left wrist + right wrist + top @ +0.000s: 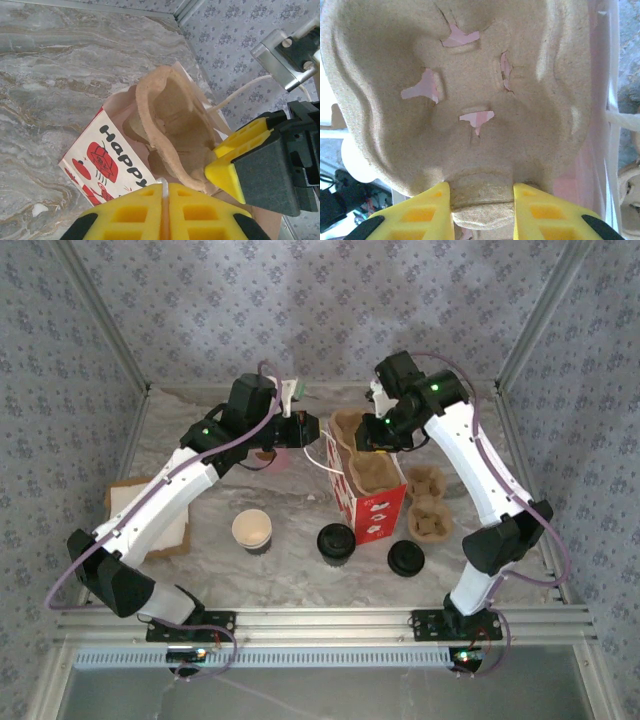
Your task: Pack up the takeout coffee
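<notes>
Top external: cup (252,530) upright, lidless.
Handling: likely light, thin-walled, crushable; take mid-wall, gently.
Left gripper (164,189): closed on bag handle (316,456).
Right gripper (482,192): clamped on tray (470,90) rim.

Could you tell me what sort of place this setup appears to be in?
Probably a lab robot test cell staged as a café counter: an aluminium frame encloses wallpapered walls and a marble-look table, with a takeout bag and pulp cup carrier as props.
</notes>
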You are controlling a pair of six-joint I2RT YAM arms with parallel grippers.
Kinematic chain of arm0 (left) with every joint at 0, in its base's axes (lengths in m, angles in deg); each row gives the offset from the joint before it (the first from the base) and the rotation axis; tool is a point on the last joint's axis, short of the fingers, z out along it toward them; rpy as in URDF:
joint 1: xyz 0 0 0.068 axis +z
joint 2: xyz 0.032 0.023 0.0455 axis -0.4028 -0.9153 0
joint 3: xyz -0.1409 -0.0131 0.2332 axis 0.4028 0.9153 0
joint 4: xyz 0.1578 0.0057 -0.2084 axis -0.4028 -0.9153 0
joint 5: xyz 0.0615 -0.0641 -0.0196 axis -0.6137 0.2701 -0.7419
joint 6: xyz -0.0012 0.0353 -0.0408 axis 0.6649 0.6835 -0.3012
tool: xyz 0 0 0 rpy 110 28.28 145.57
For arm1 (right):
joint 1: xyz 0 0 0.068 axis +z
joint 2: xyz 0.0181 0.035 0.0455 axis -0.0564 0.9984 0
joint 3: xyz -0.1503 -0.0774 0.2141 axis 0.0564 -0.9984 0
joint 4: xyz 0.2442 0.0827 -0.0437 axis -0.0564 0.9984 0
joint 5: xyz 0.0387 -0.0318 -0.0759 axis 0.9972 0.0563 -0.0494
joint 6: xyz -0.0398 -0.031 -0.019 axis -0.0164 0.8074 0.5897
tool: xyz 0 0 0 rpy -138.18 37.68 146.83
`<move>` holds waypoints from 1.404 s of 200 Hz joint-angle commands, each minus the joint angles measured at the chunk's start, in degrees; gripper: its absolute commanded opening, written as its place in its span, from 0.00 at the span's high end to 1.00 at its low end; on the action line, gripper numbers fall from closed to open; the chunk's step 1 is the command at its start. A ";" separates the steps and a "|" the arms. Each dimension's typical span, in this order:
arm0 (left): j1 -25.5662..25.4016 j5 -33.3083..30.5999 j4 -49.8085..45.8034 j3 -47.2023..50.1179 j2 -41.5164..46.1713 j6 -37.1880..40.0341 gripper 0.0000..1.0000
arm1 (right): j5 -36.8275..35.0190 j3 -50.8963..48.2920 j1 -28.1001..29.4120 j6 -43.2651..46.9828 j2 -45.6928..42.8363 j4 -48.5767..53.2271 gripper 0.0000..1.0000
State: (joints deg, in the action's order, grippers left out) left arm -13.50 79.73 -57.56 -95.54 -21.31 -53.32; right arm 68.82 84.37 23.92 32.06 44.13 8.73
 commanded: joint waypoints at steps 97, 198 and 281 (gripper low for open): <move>-0.17 -3.41 1.15 -0.54 0.16 0.74 0.99 | 8.64 2.29 -3.03 2.83 -0.59 5.88 0.70; -0.14 -4.03 1.46 -0.72 0.47 0.57 1.00 | 9.07 -2.74 -6.16 4.58 -0.22 4.72 0.70; -0.13 -3.01 1.63 -0.66 0.18 0.57 1.00 | 0.86 -0.08 -2.45 2.48 1.96 3.13 0.70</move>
State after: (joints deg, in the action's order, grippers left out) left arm -13.50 76.54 -57.23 -95.54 -21.31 -53.26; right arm 73.95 81.79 19.73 35.14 44.68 11.26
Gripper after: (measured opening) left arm 0.056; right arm 0.300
